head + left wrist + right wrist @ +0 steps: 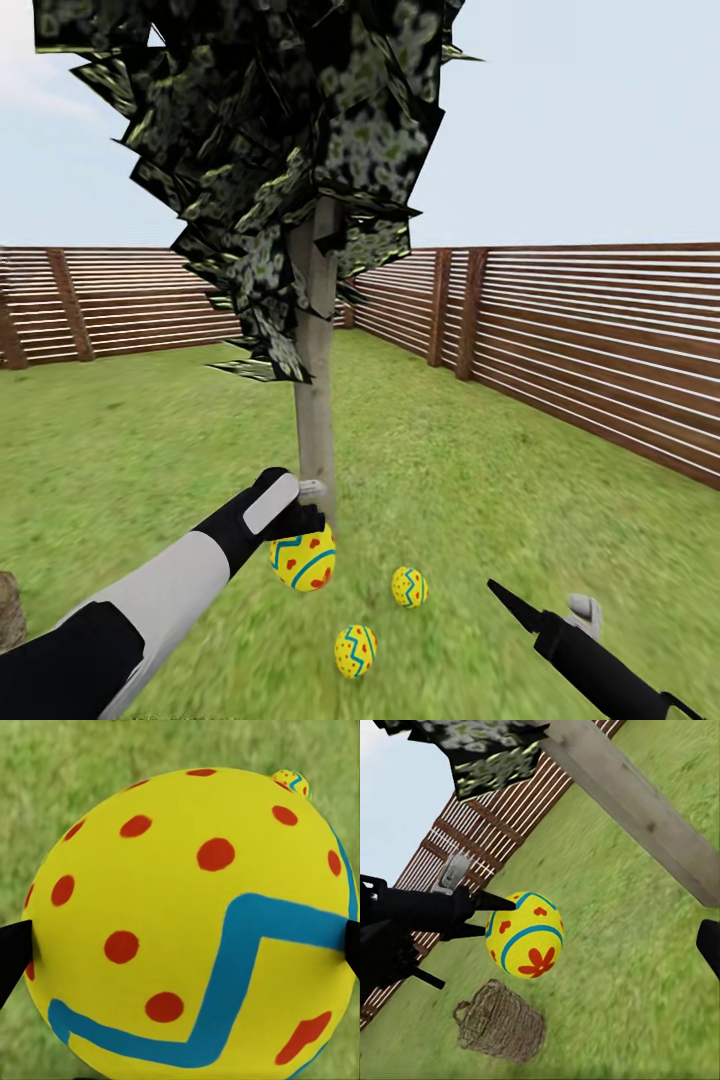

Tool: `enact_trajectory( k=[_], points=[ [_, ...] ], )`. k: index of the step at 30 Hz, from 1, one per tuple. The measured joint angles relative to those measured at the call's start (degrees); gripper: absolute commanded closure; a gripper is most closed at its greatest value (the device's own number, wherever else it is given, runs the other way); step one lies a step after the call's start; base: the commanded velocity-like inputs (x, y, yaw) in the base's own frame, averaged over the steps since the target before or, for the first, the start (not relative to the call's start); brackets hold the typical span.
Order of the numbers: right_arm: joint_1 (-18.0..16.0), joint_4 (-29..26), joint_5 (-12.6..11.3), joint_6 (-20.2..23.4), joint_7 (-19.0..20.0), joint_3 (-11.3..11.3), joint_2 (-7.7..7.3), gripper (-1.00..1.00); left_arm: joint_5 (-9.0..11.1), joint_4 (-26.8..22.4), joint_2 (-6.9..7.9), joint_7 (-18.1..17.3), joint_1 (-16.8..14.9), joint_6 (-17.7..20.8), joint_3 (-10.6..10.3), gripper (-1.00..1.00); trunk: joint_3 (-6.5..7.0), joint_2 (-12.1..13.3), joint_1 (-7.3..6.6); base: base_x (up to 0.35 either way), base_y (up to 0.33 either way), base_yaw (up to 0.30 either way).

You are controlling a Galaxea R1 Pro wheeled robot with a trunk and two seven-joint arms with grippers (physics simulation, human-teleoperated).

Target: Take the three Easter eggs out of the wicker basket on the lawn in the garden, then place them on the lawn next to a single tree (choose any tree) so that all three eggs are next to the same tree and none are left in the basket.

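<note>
Left gripper (300,530) clamping egg (302,560) beside tree (315,420), right gripper (545,620) cropped, state unclear

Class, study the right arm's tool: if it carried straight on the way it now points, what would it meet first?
Probably the egg held in the left tool, which sits almost dead ahead in the right wrist view. The right tool aims towards it, but depth is unclear, so it might slip past onto the grass.

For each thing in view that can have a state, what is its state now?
Left gripper: shut on the held egg.
Held egg: above the lawn, beside the tree.
Two other eggs: lying on the lawn.
Wicker basket: on the grass.
Right gripper: holds nothing.
</note>
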Motion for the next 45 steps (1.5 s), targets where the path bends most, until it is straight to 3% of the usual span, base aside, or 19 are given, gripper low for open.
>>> enact_trajectory(
  k=[34,45],
  points=[
    [0.0,0.0,0.0,0.0,0.0,1.1,0.0,-1.0,0.0,-0.1,0.06,-0.1,0.0,-0.6,0.0,1.0,2.37,0.0,0.0,0.069,0.0,0.205],
    [0.0,0.0,-0.1,-0.1,0.1,1.0,0.0,-1.0,0.0,0.0,0.05,-0.2,0.0,-1.7,0.0,1.0,0.51,-4.4,2.41,0.0,0.0,0.016]
  ],
)
